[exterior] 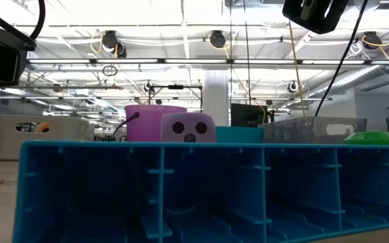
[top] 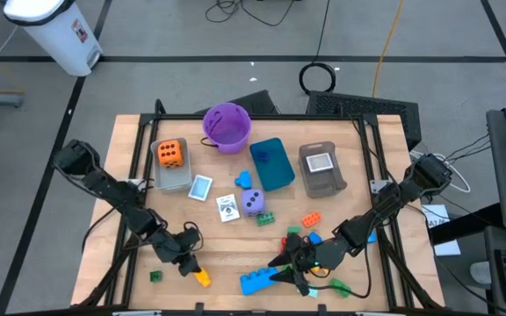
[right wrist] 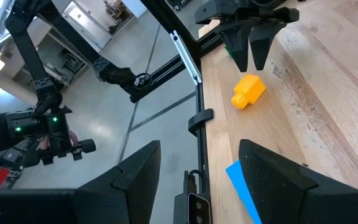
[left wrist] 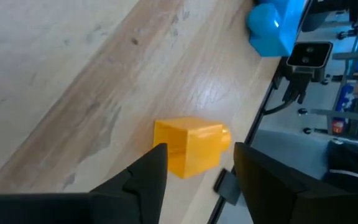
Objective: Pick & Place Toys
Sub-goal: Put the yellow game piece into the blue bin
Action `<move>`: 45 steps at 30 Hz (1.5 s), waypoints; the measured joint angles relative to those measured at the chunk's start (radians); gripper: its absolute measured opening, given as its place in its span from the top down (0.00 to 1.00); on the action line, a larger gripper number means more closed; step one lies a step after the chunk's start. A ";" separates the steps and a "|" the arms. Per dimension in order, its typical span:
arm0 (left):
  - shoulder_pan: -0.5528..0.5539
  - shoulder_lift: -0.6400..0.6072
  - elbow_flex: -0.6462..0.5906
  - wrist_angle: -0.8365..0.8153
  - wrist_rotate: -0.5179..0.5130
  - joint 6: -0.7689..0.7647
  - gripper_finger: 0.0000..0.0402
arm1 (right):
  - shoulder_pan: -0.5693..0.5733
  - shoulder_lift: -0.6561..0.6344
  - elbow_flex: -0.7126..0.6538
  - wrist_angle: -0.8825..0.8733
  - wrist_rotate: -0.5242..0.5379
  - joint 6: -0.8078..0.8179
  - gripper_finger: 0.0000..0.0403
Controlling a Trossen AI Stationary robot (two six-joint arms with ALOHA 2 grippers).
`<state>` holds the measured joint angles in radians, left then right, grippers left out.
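Note:
A yellow brick lies on its side on the wood by the table's near edge. My left gripper is open just behind it, fingertips on either side of the brick's near end; the right wrist view shows them clear of the brick. A long blue brick rests on the table right of it. My right gripper hangs open above the blue brick's right end, with nothing between its fingers.
At the back stand a purple bucket, a teal bin, a grey bin and a clear bin with an orange die. A purple die, cards and several small bricks lie mid-table. The near edge is close.

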<state>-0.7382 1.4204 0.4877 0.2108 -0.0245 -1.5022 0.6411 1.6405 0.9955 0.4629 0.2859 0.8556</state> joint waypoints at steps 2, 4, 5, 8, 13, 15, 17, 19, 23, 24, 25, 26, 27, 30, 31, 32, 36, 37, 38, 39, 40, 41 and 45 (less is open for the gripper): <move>0.004 0.000 0.000 0.001 0.000 0.010 0.51 | 0.000 0.000 0.000 0.000 0.000 0.009 0.48; 0.005 0.000 0.000 0.002 0.002 0.019 0.51 | 0.000 0.000 0.000 0.000 0.000 0.015 0.48; 0.005 0.000 0.000 0.002 0.010 0.026 0.52 | 0.000 0.000 0.000 0.000 0.000 0.015 0.48; 0.016 0.017 0.000 0.022 0.035 0.029 0.53 | 0.000 0.000 0.000 0.000 0.000 0.015 0.48; 0.018 0.050 0.000 0.099 0.048 0.043 0.56 | -0.001 0.000 0.000 -0.002 0.000 0.015 0.48; 0.018 0.080 0.000 0.130 0.048 0.042 0.58 | -0.005 0.000 0.000 -0.002 -0.001 0.015 0.48; 0.018 0.111 0.000 0.169 0.049 0.034 0.59 | -0.006 0.000 0.000 -0.003 0.000 0.015 0.48; 0.018 0.139 0.000 0.211 0.058 0.027 0.60 | -0.007 0.000 0.000 -0.003 0.000 0.015 0.48; 0.018 0.187 0.000 0.277 0.065 0.017 0.61 | -0.007 0.000 0.000 -0.003 -0.001 0.022 0.48; 0.018 0.196 0.000 0.296 0.066 0.015 0.61 | -0.007 0.000 0.000 -0.003 -0.002 0.022 0.48; 0.018 0.205 0.000 0.315 0.070 0.016 0.61 | -0.007 0.000 0.000 -0.003 -0.002 0.023 0.48; 0.018 0.214 0.000 0.337 0.077 0.020 0.61 | -0.007 0.000 0.000 -0.003 -0.002 0.022 0.48; 0.018 0.224 0.001 0.356 0.087 0.025 0.61 | -0.007 0.000 0.000 -0.003 -0.002 0.023 0.48; 0.018 0.249 0.001 0.394 0.119 0.026 0.64 | -0.007 0.000 0.000 -0.003 -0.002 0.023 0.48; 0.018 0.256 0.001 0.397 0.128 0.020 0.66 | -0.007 0.000 0.000 -0.003 -0.002 0.023 0.48; 0.018 0.262 0.001 0.399 0.135 0.013 0.68 | -0.007 0.000 0.000 -0.003 -0.002 0.023 0.48; 0.018 0.266 0.002 0.399 0.146 0.009 0.79 | -0.006 0.000 0.000 -0.003 -0.002 0.023 0.48; 0.018 0.266 0.002 0.400 0.148 0.010 0.82 | -0.006 0.000 0.000 -0.003 -0.002 0.023 0.48; 0.018 0.267 0.002 0.406 0.149 0.011 0.85 | -0.006 0.000 0.000 -0.003 -0.002 0.023 0.48; 0.020 0.267 0.002 0.418 0.150 0.017 0.88 | -0.006 0.000 0.000 -0.003 -0.002 0.023 0.48; 0.021 0.267 0.002 0.436 0.150 0.026 0.92 | -0.006 0.000 0.000 -0.003 -0.002 0.023 0.48; 0.024 0.267 0.002 0.458 0.150 0.037 0.95 | -0.006 0.000 0.000 -0.003 -0.002 0.023 0.48; 0.052 0.269 0.000 0.583 0.152 0.042 0.96 | -0.011 0.000 0.000 0.031 -0.003 0.014 0.48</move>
<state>-0.6859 1.6895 0.4882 0.7940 0.1272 -1.4601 0.6298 1.6405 0.9955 0.4939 0.2829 0.8699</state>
